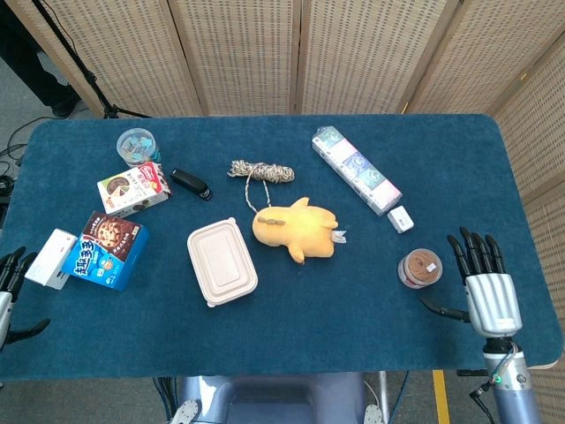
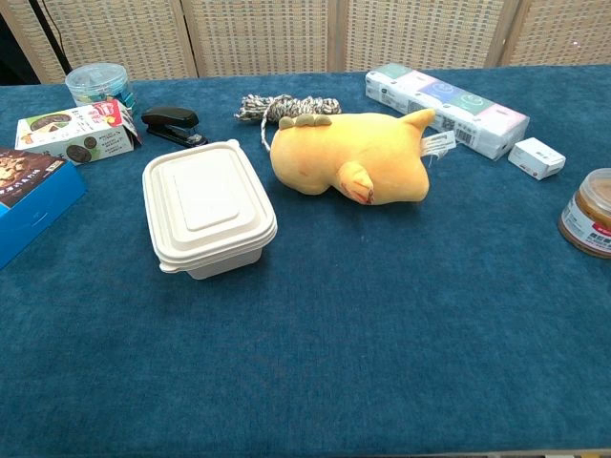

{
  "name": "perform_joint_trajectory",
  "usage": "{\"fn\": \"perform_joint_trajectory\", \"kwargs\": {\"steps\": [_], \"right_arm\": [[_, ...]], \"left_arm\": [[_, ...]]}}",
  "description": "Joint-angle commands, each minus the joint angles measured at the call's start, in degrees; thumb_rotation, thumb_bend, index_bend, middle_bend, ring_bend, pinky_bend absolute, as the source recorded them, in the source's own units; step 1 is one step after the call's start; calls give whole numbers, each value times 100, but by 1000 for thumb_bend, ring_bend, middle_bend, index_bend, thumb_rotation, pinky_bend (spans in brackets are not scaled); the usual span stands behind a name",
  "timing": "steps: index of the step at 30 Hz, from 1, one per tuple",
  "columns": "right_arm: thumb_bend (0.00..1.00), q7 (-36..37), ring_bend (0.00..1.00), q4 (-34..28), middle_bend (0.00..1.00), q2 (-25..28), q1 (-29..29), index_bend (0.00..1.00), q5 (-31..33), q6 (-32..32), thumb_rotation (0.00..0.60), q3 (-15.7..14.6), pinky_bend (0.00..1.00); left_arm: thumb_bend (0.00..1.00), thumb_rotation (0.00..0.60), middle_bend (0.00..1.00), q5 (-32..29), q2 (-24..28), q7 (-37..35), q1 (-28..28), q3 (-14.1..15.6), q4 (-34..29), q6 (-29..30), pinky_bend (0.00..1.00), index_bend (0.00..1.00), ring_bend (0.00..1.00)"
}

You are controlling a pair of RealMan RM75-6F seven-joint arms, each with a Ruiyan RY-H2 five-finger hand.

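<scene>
Blue felt covers the table (image 1: 291, 327). Nearest, the right hand (image 1: 484, 287) hovers with fingers spread, holding nothing, just right of the small brown jar (image 1: 419, 268): seemingly an approach, needing a leftward reach. Far left, the left hand (image 1: 9, 291), empty, sits beside the white box (image 1: 50, 258).
</scene>
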Motion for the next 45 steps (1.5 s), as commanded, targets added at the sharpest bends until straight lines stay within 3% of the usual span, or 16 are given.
{"fn": "perform_joint_trajectory", "kwargs": {"steps": [1,12,24,35,45], "right_arm": [[0,-401,0,-154,0,-236,415,0,287,-442,258,312,0],[0,-1094,0,313,0,-1489,1492,0,1039,-1436,267,745,0],[0,-1853,0,861,0,-2708,2374,0,1282,-1777,278,897,0],[0,-2428,0,900,0,-3493,2954,0,1386,-1786,281,989,0],[0,-2457,0,2207,0,-4393,3718,0,1753,-2227,283,1365,0]], "left_arm": [[0,600,0,-7,4,4,-2,-4,-11,-5,0,0,0],[0,600,0,-202,53,-118,-51,-88,10,-137,0,0,0],[0,600,0,-264,144,-396,-76,-110,63,-231,0,0,0],[0,600,0,-312,250,-750,-43,-151,137,-203,0,0,0],[0,600,0,-230,297,-990,-13,-128,215,-163,0,0,0]]}}
